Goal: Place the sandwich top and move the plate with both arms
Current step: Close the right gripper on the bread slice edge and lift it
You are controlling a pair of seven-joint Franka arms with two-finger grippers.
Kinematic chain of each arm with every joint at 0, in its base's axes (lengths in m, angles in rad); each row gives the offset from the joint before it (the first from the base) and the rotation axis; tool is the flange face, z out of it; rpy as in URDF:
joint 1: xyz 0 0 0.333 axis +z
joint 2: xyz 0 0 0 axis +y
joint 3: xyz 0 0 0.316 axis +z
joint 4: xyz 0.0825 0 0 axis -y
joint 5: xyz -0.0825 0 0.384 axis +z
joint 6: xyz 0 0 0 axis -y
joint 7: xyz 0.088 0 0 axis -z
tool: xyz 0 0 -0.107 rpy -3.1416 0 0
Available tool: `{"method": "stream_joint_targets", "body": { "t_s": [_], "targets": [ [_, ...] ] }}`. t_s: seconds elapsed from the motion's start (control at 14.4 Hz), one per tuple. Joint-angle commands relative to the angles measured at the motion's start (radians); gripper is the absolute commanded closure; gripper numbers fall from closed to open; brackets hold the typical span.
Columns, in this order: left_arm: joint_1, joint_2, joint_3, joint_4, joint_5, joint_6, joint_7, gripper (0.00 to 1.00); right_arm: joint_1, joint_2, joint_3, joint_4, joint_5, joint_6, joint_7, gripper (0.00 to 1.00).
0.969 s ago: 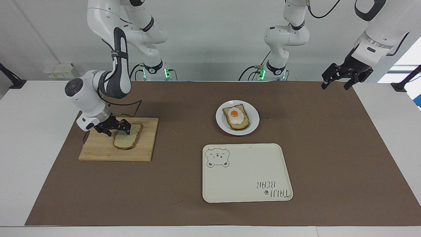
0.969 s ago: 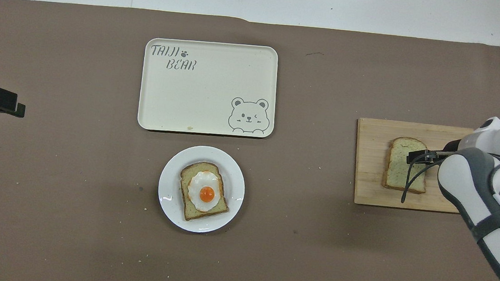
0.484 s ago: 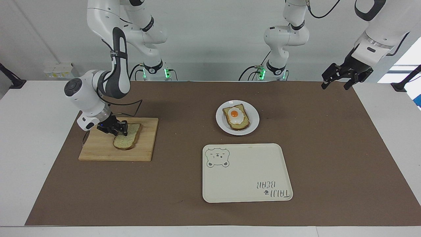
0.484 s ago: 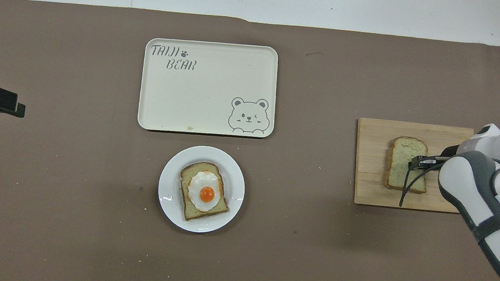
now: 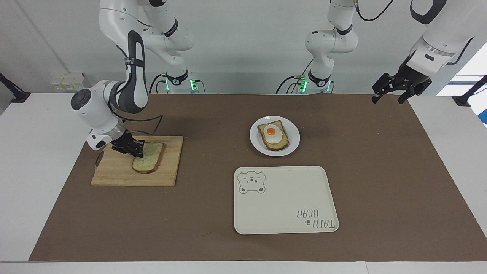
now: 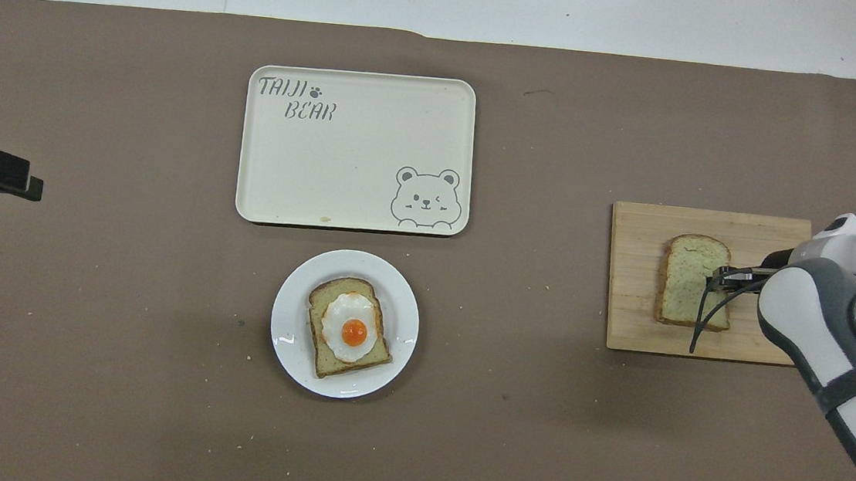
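The worktop [image 5: 23, 171] is white, covered by a plain brown mat [image 5: 380, 171]. The bread slice [image 5: 148, 160] has a pale greenish-beige speckled face and a dark brown crust; it lies on a light wooden board [image 5: 167, 167] with visible grain. The plate [image 5: 293, 144] is glossy white. The egg [image 5: 272, 134] is white with an orange yolk. The tray [image 5: 285, 205] is cream with a grey bear drawing and grey lettering. Both arms are white with grey accents, each claw black.
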Motion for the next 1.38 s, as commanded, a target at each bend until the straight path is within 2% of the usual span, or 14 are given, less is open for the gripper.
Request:
{"method": "stream_joint_targets", "body": {
  "t_s": [0.0, 0.21, 0.42, 1.04, 1.11, 1.31],
  "targets": [
    [0.008, -0.016, -0.004, -0.008, -0.009, -0.014, 0.007, 0.00, 0.001, 0.012, 0.009, -0.010, 0.039, 0.022, -0.016, 1.00],
    [0.008, -0.016, -0.002, -0.008, -0.009, -0.014, 0.007, 0.00, -0.002, 0.012, 0.009, 0.007, 0.039, 0.013, -0.024, 1.00],
    [0.008, -0.016, -0.004, -0.008, -0.009, -0.013, 0.007, 0.00, -0.001, -0.008, 0.008, 0.048, 0.037, -0.052, -0.018, 1.00],
    [0.008, -0.016, -0.002, -0.008, -0.009, -0.013, 0.007, 0.00, 0.007, -0.044, 0.015, 0.304, 0.042, -0.440, 0.003, 1.00],
    [0.008, -0.016, -0.002, -0.008, -0.009, -0.013, 0.007, 0.00, 0.013, -0.044, 0.023, 0.317, 0.045, -0.476, -0.001, 1.00],
    [0.008, -0.016, -0.002, -0.008, -0.009, -0.014, 0.007, 0.00, 0.030, -0.047, 0.092, 0.315, 0.086, -0.481, 0.039, 1.00]
  ]
}}
